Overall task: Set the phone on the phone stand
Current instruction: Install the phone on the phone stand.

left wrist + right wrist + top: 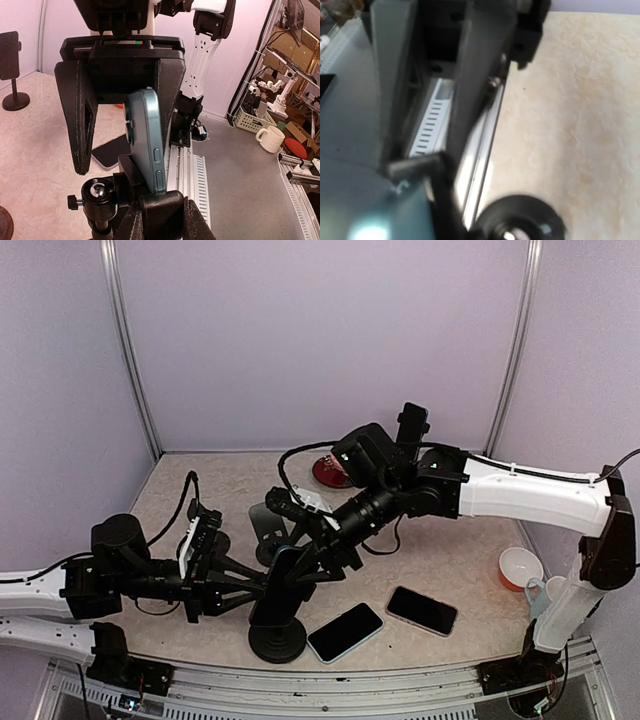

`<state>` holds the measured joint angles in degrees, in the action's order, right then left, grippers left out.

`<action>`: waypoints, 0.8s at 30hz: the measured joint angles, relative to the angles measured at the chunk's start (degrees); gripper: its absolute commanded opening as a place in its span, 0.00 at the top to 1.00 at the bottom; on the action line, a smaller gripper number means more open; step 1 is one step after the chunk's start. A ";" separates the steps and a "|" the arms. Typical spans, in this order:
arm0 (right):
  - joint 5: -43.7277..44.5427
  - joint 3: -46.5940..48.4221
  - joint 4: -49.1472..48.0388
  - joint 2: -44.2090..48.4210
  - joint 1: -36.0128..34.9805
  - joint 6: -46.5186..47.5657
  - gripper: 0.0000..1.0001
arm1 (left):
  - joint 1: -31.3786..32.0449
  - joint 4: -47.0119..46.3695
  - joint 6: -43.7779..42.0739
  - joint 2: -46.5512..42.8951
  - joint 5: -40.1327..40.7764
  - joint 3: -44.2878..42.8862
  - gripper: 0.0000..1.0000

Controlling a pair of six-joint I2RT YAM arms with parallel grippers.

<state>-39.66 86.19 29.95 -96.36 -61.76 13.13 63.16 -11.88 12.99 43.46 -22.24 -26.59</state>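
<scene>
- Lavender walls box in a beige marbled table [460,540], seen from above. The count: four phones, three stands, two arms.
- Front and centre, the phone [283,578] that matters stands upright on the near phone stand [278,642].
- One spare phone [345,632] lies flat just right of that stand's base, with a second spare phone [422,610] beside it. A raised phone [411,425] sits up at the back, and an empty stand [265,528] is in between.
- Also out there: one red dish [328,472], one orange bowl [518,568] and one light blue mug [542,592].
- From the left comes the left gripper [250,592], and from the upper right the right gripper [305,562]. Both meet at the phone.
- Over to the left wrist. The phone is teal and edge-on, seated in the stand's cradle.
- Directly under it, the left gripper is pinched tight on the phone stand.
- Above, the right gripper straddles the phone with its jaws parted. One finger sits on each side, with a clear gap on the left.
- At the left edge stands the far stand [15,100], carrying its dark phone.
- Right wrist now, and it's blurry. Its two dark fingers [470,75] stand apart, and a teal smear of the phone shows low and left beneath them.
</scene>
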 measured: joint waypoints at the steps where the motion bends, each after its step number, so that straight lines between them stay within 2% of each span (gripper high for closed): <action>1: 0.63 -0.72 -0.13 0.76 0.02 -0.52 0.32 | 0.07 -0.31 -0.07 -0.02 -0.33 0.00 1.00; 5: 3.32 -7.06 -2.71 7.08 0.46 -1.86 0.22 | 0.70 -1.46 -0.22 -0.96 -2.73 0.83 1.00; 15: 3.26 -27.47 -15.50 24.26 4.85 -2.97 0.22 | 0.92 -3.80 -0.39 -4.26 -6.54 4.39 1.00; 20: 0.90 -35.10 -23.87 23.61 4.94 -5.35 0.22 | 0.92 -5.29 -0.35 -4.63 -7.69 5.75 1.00; 24: -0.22 -36.89 -29.92 19.45 4.37 -7.82 0.19 | 0.92 -6.16 -0.35 -4.61 -8.33 5.99 1.00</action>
<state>-39.88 49.30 0.03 -76.90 -57.39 5.30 64.07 -18.04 12.64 38.85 -30.57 -20.60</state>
